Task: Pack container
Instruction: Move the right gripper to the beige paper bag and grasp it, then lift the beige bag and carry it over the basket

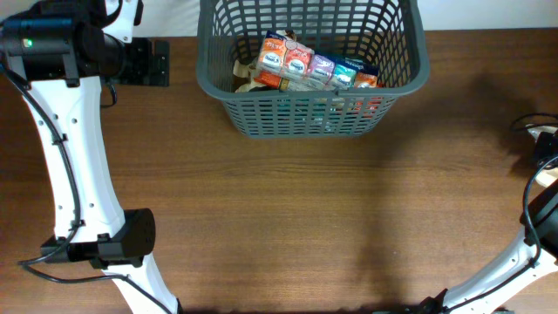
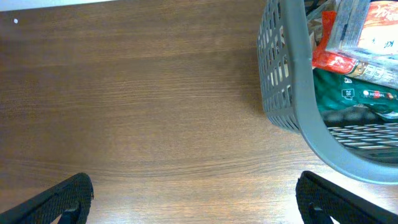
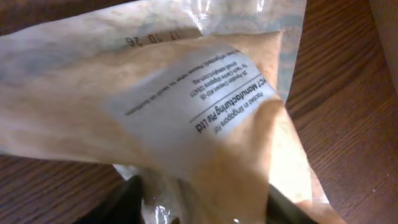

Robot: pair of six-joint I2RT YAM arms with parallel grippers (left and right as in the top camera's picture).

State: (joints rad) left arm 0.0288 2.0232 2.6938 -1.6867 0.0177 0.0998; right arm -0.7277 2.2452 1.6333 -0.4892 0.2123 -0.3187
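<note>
The container [image 1: 305,118] is a dark grey slotted basket at the table's far middle, holding several colourful packets [image 1: 307,66]. My left gripper [image 2: 194,186] is open and empty over bare wood just left of the basket; its corner [image 2: 298,81] and the red and green packets inside [image 2: 357,74] show in the left wrist view. In the overhead view the left gripper [image 1: 155,63] sits left of the basket. My right gripper [image 3: 202,199] is closing on a tan clear-wrapped packet with a white printed label [image 3: 186,99], low over the wood. The right arm [image 1: 540,218] is at the far right edge.
The brown wooden table [image 1: 288,218] spreads in front of the basket. The left arm's white links and base [image 1: 122,240] stand at the front left. A pale object [image 1: 542,133] shows at the right edge near the right arm.
</note>
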